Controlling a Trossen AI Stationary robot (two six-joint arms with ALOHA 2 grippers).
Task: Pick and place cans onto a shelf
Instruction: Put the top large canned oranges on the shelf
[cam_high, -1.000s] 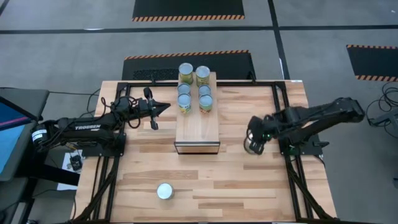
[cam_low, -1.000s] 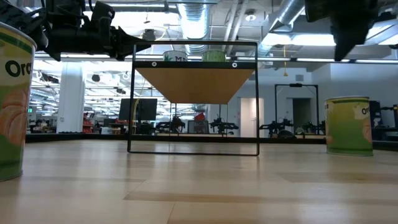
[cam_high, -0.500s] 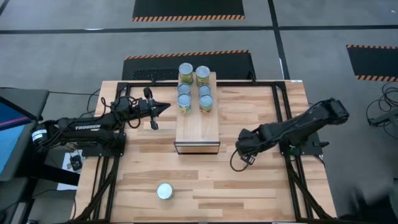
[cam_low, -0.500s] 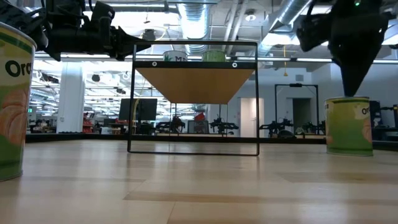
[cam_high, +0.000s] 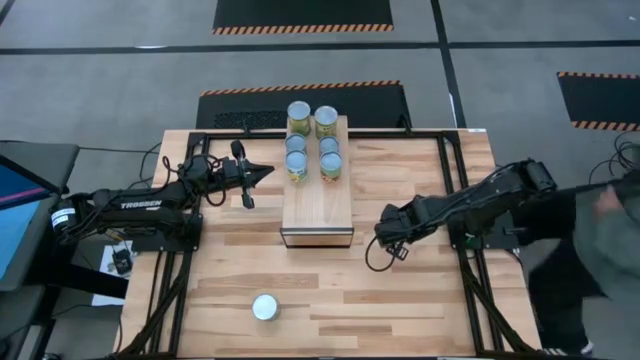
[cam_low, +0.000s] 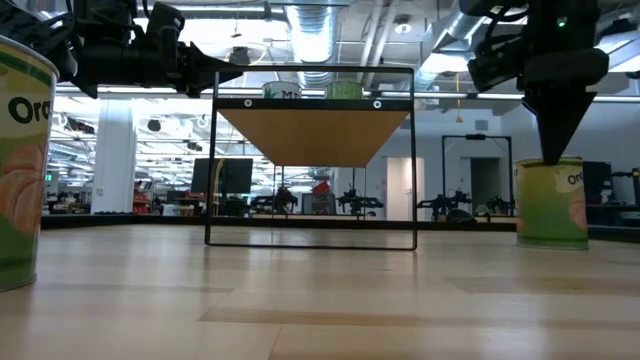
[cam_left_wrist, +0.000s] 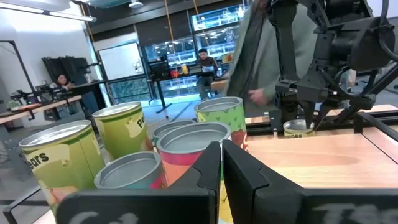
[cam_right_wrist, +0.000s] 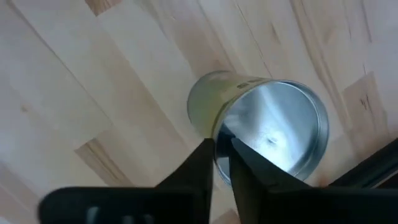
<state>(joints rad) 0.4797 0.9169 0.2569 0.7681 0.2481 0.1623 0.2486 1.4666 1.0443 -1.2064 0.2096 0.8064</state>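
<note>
Movement belongs to the right arm alone: over the last second the right tool (cam_high: 390, 240) has tilted and dropped nearly in place. In the low view its tip now meets the top rim of the lone can (cam_low: 552, 205) standing upright just off the shelf's near right corner. That can sits a touch further across the low view than it did half a second ago, so it has probably been nudged. The right wrist view shows the two fingers drawn almost together right at the lid's edge. They may be nipping the rim, but the view is too tight to be sure, and they are certainly not spread around the body. I judge this a poor hold for a lift, so the pick is not yet secured. The left tool (cam_high: 262, 173), fingers together, has not stirred and hovers beside the shelf's far end. Six cans (cam_high: 297, 143) stand there in two rows. One more can (cam_high: 265, 306) waits alone near the table's front edge, well apart from both arms. The pale plank top is otherwise unchanged. A person (cam_high: 600, 240) in grey has newly come in at the table's right side, close to the right arm's base.
</note>
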